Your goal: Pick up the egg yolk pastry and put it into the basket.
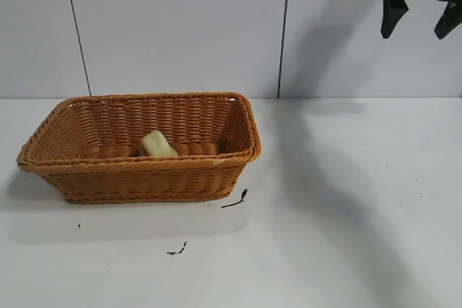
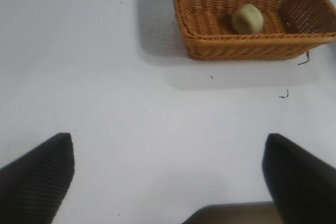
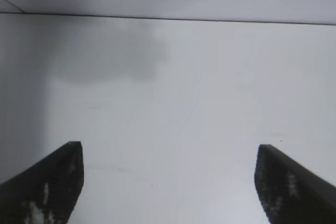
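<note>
- Setting: a plain white table runs back to a pale panelled wall. Two small dark marks lie on the table in front of the basket.
- Nearest item, exterior view: one basket, woven, orange-brown, standing on the left half of the table. Its long axis runs across the view, left to right.
- Inside it: one egg yolk pastry, a pale rounded lump resting on the basket floor, roughly central, touching the weave beneath it and clear of all four walls. The left wrist view confirms the pastry sits within the basket.
- Farthest item: the right gripper hangs high at the upper right corner of the exterior view, well apart from the basket. Its jaws stand wide and nothing is between them; its wrist view shows only bare table between the fingers.
- Left gripper: outside the exterior view. Its own camera shows the jaws spread wide with nothing held, above bare table, the basket well ahead of it.
- Deciding relation: the pastry lies to the left of and far below the right gripper, already in the basket. Judgement: the placement looks complete; only the arm's retreat remains.
- Count: one basket, one pastry, two grippers, two table marks.
</note>
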`<state>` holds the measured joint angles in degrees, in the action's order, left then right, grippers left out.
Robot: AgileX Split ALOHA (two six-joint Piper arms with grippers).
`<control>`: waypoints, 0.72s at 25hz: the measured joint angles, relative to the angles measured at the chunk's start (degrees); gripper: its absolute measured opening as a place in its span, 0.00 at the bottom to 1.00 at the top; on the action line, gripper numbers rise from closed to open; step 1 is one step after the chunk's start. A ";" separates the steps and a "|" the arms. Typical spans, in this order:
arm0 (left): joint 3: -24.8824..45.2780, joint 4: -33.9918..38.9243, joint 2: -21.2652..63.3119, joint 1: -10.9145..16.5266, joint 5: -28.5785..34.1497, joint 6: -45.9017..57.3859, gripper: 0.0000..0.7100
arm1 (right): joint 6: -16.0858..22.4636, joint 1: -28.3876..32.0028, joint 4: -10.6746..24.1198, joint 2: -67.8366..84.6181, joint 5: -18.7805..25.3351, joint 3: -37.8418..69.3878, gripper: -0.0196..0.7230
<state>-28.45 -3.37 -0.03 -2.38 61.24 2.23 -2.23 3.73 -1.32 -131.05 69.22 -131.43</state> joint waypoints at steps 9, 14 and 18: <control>0.00 0.00 0.00 0.00 0.00 0.00 0.98 | -1.12 -0.33 -0.68 17.81 0.05 24.32 0.85; 0.00 0.00 0.00 0.00 0.00 0.00 0.98 | -1.52 -0.33 -0.83 34.04 0.05 41.04 0.85; 0.00 0.00 0.00 0.00 0.00 0.00 0.98 | -2.04 -0.33 -0.83 47.79 0.11 53.27 0.85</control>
<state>-28.45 -3.37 -0.03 -2.38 61.24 2.23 -4.27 3.40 -2.15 -83.26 69.34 -78.15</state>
